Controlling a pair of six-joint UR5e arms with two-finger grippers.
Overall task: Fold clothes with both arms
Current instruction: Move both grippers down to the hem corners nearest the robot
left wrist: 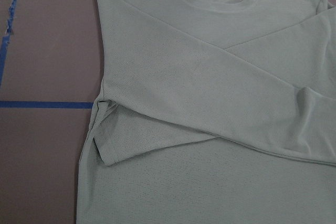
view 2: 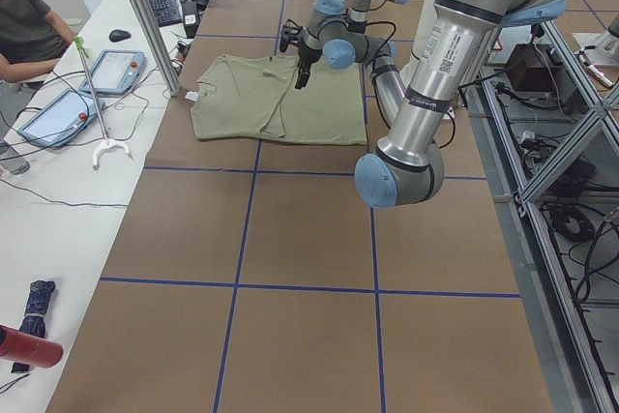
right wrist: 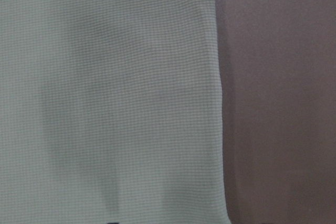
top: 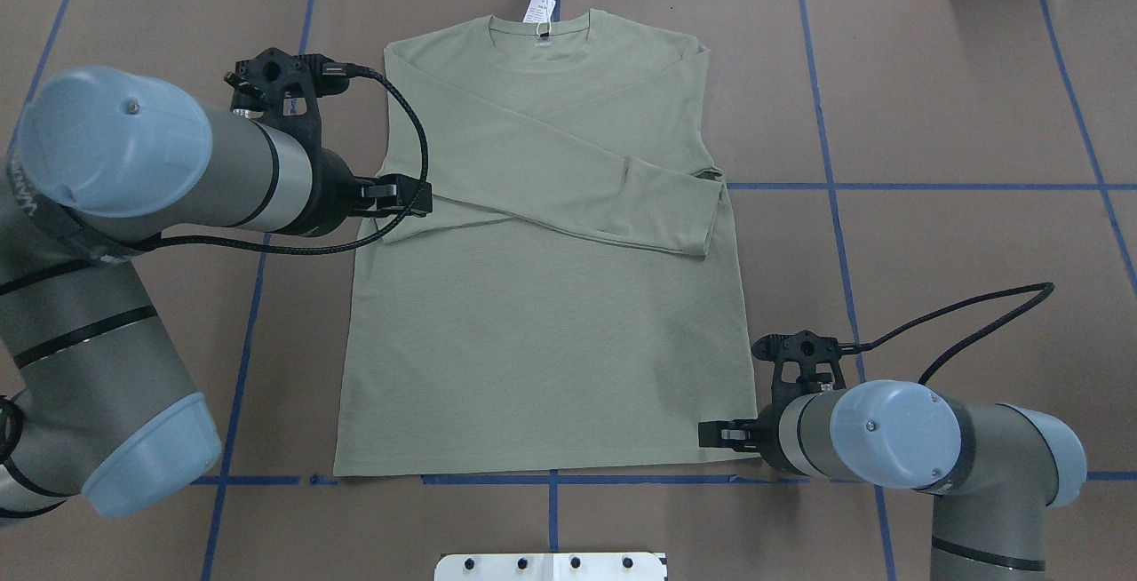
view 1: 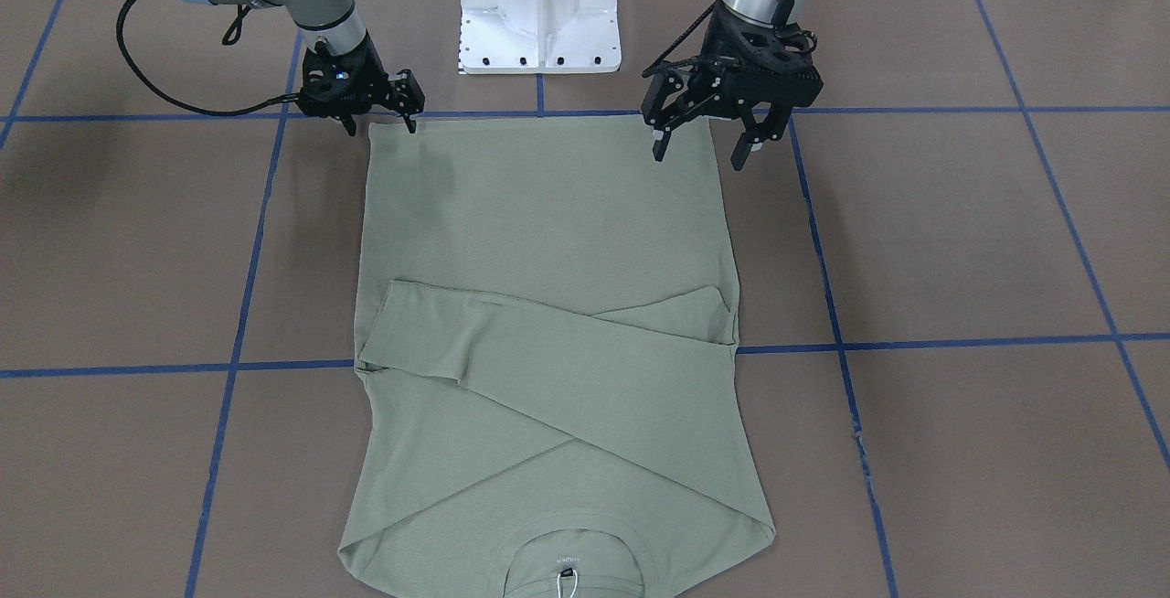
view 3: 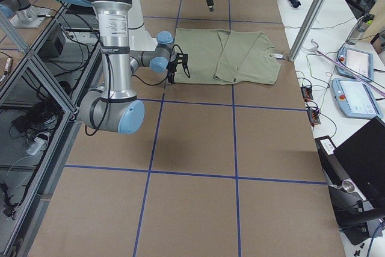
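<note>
The clothes are one sage-green long-sleeved shirt [view 1: 548,214] lying flat, hem toward the robot, both sleeves crossed over the chest [top: 551,172]. A white hang tag [top: 537,8] sits at the neck. My right gripper [view 1: 381,127] is low at a hem corner [top: 724,433], open, one finger over the fabric and one off it. The right wrist view shows only the shirt's side edge [right wrist: 218,103] close up. My left gripper [view 1: 700,148] hangs open well above the shirt's left side, near mid-length. From that height the left wrist view looks down on the folded sleeves [left wrist: 210,93], with no fingers in frame.
The white pedestal base [view 1: 539,13] stands just behind the hem. Blue tape lines [view 1: 914,342] cross the brown table [view 1: 960,232]. A person [view 2: 24,26] sits at the side bench with tablets [view 2: 58,113]. Bare table lies on both sides of the shirt.
</note>
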